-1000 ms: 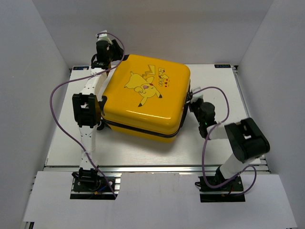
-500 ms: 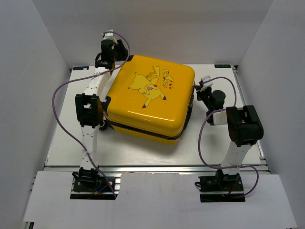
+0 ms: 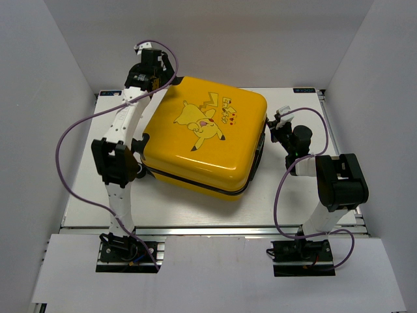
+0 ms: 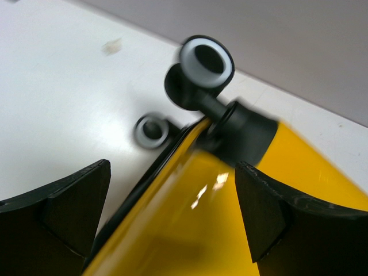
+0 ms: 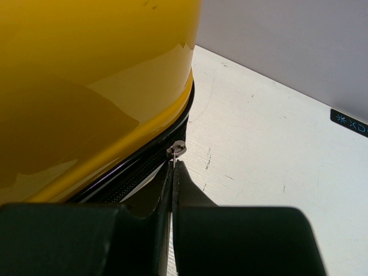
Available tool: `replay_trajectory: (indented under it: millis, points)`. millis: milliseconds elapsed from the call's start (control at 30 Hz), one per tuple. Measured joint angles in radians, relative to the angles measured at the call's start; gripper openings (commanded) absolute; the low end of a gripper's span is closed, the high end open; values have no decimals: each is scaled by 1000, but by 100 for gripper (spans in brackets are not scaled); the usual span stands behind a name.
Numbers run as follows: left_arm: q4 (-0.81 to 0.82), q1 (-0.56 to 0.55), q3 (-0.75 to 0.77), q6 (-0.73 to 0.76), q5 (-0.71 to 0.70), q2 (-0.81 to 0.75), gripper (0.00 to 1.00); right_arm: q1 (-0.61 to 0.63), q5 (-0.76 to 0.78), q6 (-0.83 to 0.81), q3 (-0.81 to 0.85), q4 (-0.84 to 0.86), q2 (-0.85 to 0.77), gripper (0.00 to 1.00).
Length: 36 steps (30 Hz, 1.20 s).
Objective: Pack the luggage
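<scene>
From above, I see the yellow Pikachu suitcase (image 3: 205, 140) lying shut across the middle of the table (image 3: 85, 189), its contents hidden. The left gripper (image 3: 146, 62) sits at its far-left corner, and the right gripper (image 3: 279, 124) at its right side. On the left wrist view, my claw gapes, released, facing a wheel (image 4: 206, 60). On the right wrist view, the claw is clenched on the zipper pull (image 5: 176, 150).

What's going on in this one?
Two arms are working on the yellow suitcase, which lies flat on the table with its lid down. The right gripper is pinched shut on the zipper pull at the case's right edge. The left gripper is open, held above the far-left corner beside the wheels without clamping it.
</scene>
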Motion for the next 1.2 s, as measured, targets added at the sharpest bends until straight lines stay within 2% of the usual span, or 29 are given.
replay_trajectory:
  millis: [67,133,333,467,633,1000,1067,1100,1133,1200]
  points:
    - [-128,-10,-27,-63,-71,-93,98,4,9,-4,-6,-14,-13,0]
    - [-232,-10,-121,-150,-139,-226,98,8,16,-12,-26,-19,-32,0]
    - [-495,13,-553,-409,-269,-641,98,18,29,-38,-58,-37,-69,0]
    - [-584,15,-793,-539,-274,-804,98,18,28,-46,-61,-37,-71,0]
    - [-542,18,-878,-660,-279,-857,98,19,20,-51,-65,-39,-77,0]
    - [-358,39,-978,-780,-282,-747,98,26,-7,-86,-102,-100,-142,0]
    - [-344,45,-982,-793,-291,-727,90,26,-7,-86,-105,-101,-144,0]
    - [-330,47,-982,-798,-293,-716,79,25,-7,-85,-105,-101,-144,0]
    - [-319,48,-973,-800,-296,-700,52,25,-6,-83,-105,-100,-144,0]
    - [-314,46,-955,-816,-285,-679,25,25,2,-77,-105,-97,-144,0]
